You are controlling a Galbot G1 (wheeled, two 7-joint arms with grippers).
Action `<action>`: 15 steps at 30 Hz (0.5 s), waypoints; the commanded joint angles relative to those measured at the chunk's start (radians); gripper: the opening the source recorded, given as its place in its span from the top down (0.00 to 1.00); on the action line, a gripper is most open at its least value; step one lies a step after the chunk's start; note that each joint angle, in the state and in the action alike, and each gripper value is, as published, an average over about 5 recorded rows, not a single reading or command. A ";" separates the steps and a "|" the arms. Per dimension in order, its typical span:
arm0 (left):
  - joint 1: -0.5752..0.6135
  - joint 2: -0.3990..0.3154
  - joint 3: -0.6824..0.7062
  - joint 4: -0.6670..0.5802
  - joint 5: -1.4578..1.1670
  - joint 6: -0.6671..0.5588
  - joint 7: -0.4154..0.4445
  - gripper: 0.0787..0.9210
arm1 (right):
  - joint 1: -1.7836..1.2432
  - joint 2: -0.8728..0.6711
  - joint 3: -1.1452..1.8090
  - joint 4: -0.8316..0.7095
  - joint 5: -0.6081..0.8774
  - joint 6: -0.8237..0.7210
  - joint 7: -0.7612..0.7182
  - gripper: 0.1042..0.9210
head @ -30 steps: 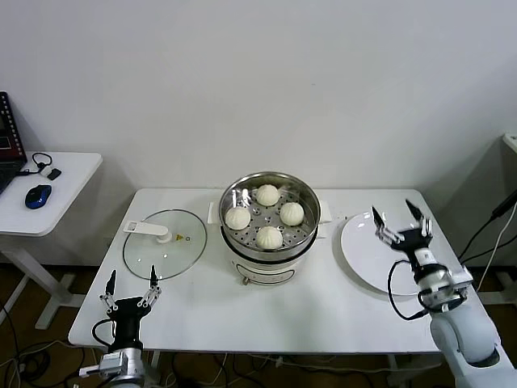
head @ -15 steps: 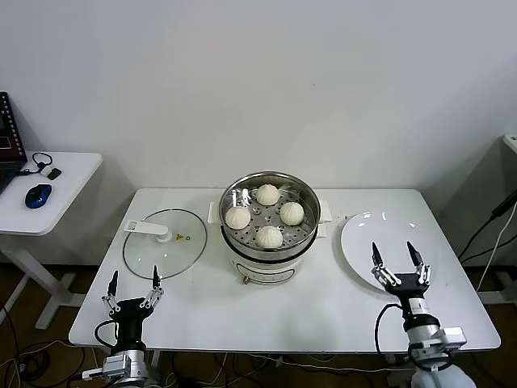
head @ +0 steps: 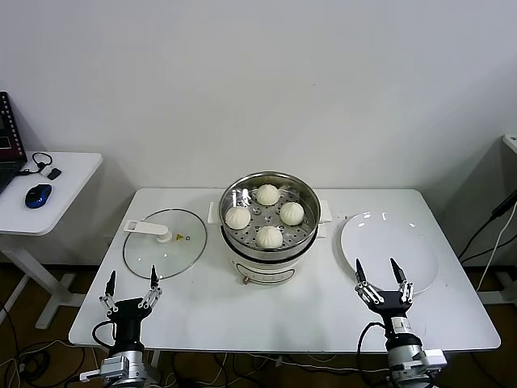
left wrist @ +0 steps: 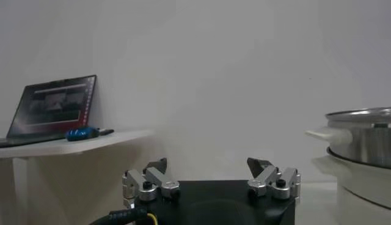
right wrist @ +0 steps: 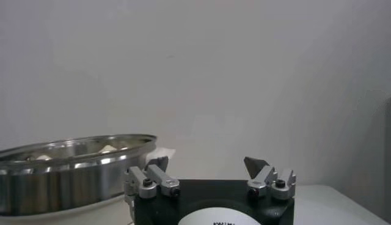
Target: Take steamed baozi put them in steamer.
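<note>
Several cream-white steamed baozi [head: 269, 236] lie on the perforated tray inside the shiny steamer [head: 231, 239] at the table's middle. The steamer's rim also shows in the right wrist view [right wrist: 73, 165] and the left wrist view [left wrist: 363, 131]. My left gripper [head: 131, 283] is open and empty at the table's front left edge, its fingers [left wrist: 154, 173] spread wide. My right gripper [head: 384, 275] is open and empty at the front right, just before the white plate, its fingers [right wrist: 259, 171] spread wide.
A flat white plate [head: 388, 250] lies right of the steamer. A round glass lid with a white handle [head: 164, 242] lies left of it. A side desk [head: 48, 190] with a blue mouse and a laptop stands at the far left.
My right gripper has drawn back from over the plate toward the table's front edge and lowered, staying open. The left arm has not moved.
</note>
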 commanded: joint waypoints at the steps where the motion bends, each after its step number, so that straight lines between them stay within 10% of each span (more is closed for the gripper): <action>1: 0.001 -0.004 0.000 -0.003 0.000 0.001 0.000 0.12 | -0.023 0.030 -0.021 0.001 -0.036 0.020 -0.004 0.12; 15: -0.004 -0.010 -0.001 0.005 0.002 0.002 -0.001 0.12 | -0.020 0.033 -0.026 -0.011 -0.043 0.020 -0.008 0.12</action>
